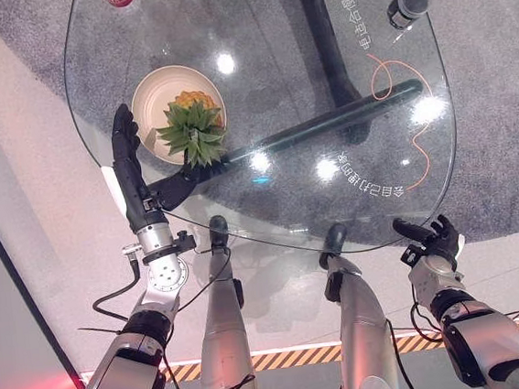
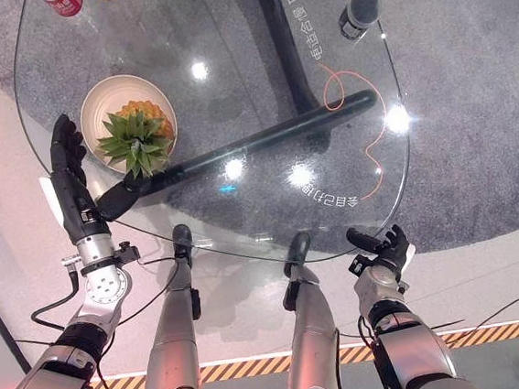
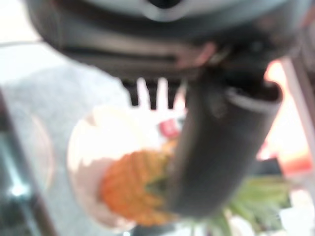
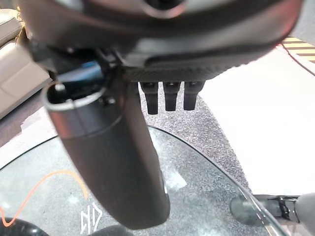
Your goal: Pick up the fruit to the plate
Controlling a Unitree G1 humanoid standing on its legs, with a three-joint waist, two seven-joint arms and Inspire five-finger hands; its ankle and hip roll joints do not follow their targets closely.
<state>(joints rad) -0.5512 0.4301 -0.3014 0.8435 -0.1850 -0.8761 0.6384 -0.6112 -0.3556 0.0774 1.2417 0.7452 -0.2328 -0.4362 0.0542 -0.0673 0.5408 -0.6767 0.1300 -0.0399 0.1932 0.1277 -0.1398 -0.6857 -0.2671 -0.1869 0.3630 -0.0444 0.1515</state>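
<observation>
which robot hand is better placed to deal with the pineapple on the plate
Left. The left robot hand is open right beside the plate holding the pineapple. The right robot hand sits at the glass table's near edge, far across from it.

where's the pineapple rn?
The pineapple lies in the cream plate on the glass table's left side in the left eye view, with the open left hand just beside the plate's rim.

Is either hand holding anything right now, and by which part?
Nothing is held. The open left hand is beside the cream plate carrying the orange pineapple; the right hand holds nothing.
</observation>
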